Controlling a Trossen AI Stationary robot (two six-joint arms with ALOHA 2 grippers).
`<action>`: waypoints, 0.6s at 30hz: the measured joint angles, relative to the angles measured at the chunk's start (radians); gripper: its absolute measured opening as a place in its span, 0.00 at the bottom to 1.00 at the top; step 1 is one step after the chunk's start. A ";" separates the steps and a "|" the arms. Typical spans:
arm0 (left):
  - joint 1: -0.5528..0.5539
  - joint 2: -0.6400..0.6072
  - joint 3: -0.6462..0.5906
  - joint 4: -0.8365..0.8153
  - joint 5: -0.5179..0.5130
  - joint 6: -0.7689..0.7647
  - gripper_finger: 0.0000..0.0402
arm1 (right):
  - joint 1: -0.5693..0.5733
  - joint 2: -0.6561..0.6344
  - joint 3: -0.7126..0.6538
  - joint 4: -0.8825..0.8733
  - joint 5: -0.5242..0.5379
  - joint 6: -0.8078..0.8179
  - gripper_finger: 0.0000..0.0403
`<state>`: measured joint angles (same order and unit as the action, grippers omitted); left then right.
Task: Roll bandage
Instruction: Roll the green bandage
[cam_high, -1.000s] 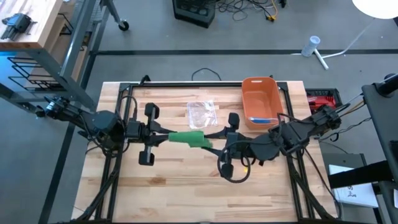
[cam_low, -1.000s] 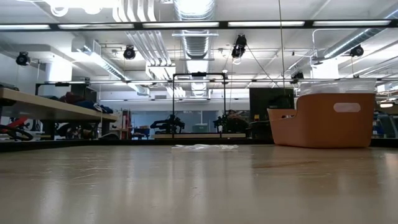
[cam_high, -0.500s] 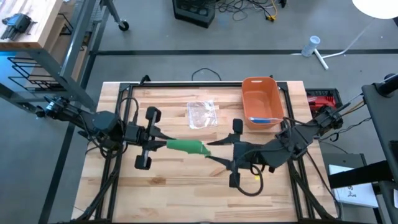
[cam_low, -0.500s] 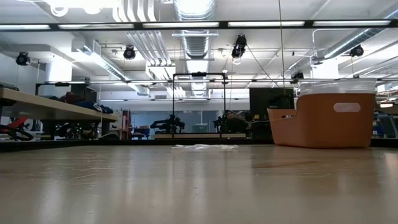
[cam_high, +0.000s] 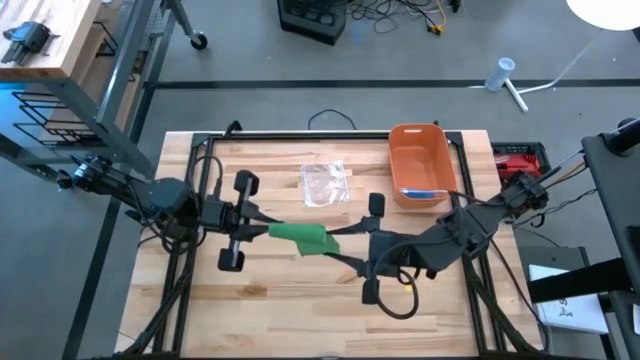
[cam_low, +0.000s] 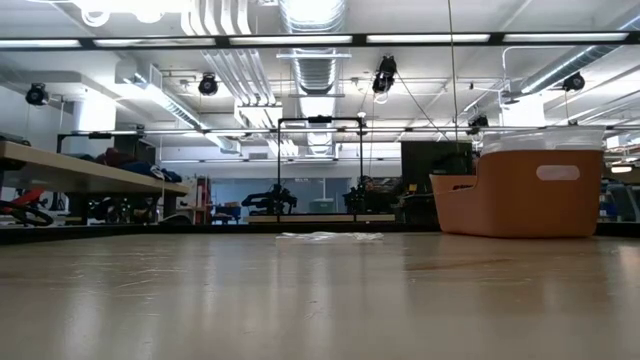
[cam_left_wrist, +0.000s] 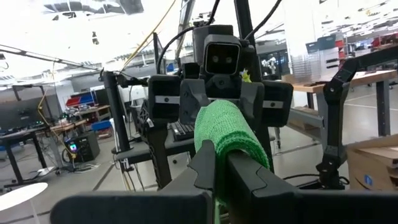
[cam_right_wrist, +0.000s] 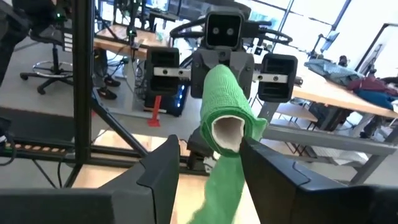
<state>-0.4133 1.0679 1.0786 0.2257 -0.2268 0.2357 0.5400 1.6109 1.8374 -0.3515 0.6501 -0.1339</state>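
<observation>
A green bandage roll (cam_high: 300, 237) with a white core (cam_right_wrist: 227, 129) is held level in the air above the table's middle. My left gripper (cam_high: 262, 229) comes at it from the table's left and is shut on its left end. My right gripper (cam_high: 338, 248) comes from the right and stands open. Its two fingers stand on either side of the roll's right end (cam_right_wrist: 219, 93). A loose green tail (cam_right_wrist: 219, 183) hangs down from that end. The low view shows neither gripper nor the bandage. My left gripper pinches the roll's left end (cam_left_wrist: 219, 186) between its two fingers (cam_left_wrist: 204, 167). It comes in level from the table's left, with the fingers lying along the roll. The roll sticks out level toward the right arm, clear of the table. My right gripper has one finger (cam_right_wrist: 264, 167) close beside the roll's cored end; I cannot tell whether it touches.
An orange bin (cam_high: 420, 165) stands at the table's far right and also shows in the low view (cam_low: 520, 190). A clear plastic wrapper (cam_high: 325, 183) lies flat at the far middle. Black frame rails (cam_high: 205, 190) run along the table's edges.
My right gripper has shifted a little toward the table's near edge and its wrist has rolled. The bandage roll's right end has swung toward the near edge, while the left end has stayed in my left gripper.
</observation>
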 joint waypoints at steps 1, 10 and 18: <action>0.001 0.000 0.000 0.001 -0.002 0.007 0.00 | 0.000 0.002 0.000 0.012 0.000 -0.007 0.41; 0.001 -0.002 0.000 0.000 -0.026 0.019 0.00 | -0.010 0.009 0.000 0.042 0.000 -0.042 0.41; 0.001 -0.007 -0.002 -0.007 -0.029 0.019 0.00 | 0.010 -0.004 0.001 0.032 0.004 -0.053 0.41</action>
<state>-0.4122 1.0611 1.0771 0.2191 -0.2554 0.2543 0.5499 1.6066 1.8381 -0.3199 0.6540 -0.1867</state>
